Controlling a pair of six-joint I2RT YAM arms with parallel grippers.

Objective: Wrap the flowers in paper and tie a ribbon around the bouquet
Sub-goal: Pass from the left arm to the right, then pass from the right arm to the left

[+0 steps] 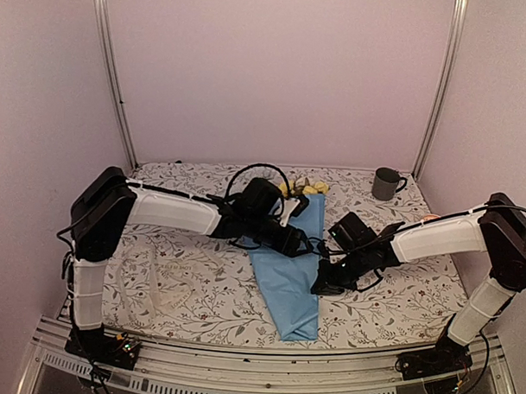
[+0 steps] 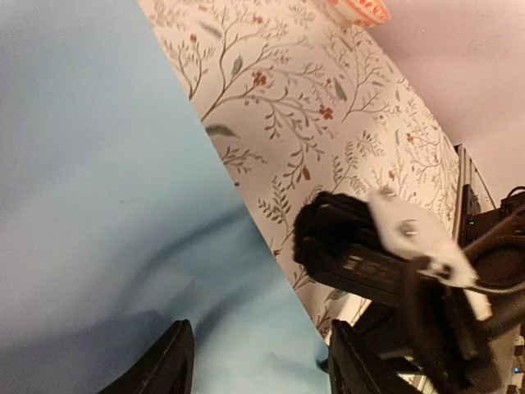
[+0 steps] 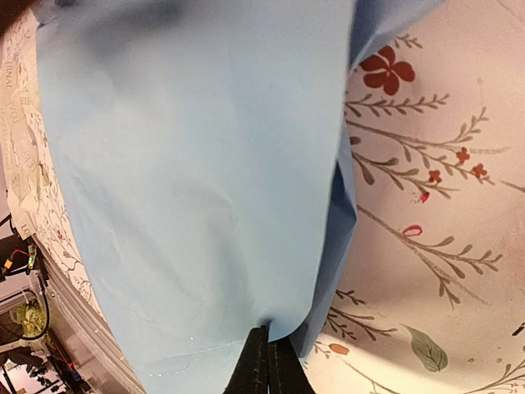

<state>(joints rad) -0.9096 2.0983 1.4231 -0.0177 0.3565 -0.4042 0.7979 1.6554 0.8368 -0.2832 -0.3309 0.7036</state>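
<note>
The bouquet (image 1: 290,276) lies on the tablecloth as a light blue paper cone, its narrow tip toward the near edge. White and yellow flowers (image 1: 303,188) poke from its far, wide end. My left gripper (image 1: 303,246) hovers over the cone's upper part. In the left wrist view it (image 2: 258,368) is open, with the paper (image 2: 107,205) spread below its fingers. My right gripper (image 1: 323,284) is at the cone's right edge. In the right wrist view it (image 3: 267,361) is shut, pinching the edge of the paper's top flap (image 3: 197,164). A faint pale band (image 1: 167,280), possibly the ribbon, lies left of the cone.
A grey mug (image 1: 385,183) stands at the back right corner. A small orange and white object (image 1: 431,218) sits by the right arm, and it also shows in the left wrist view (image 2: 357,8). Metal frame posts and a rail border the floral tablecloth (image 1: 398,297).
</note>
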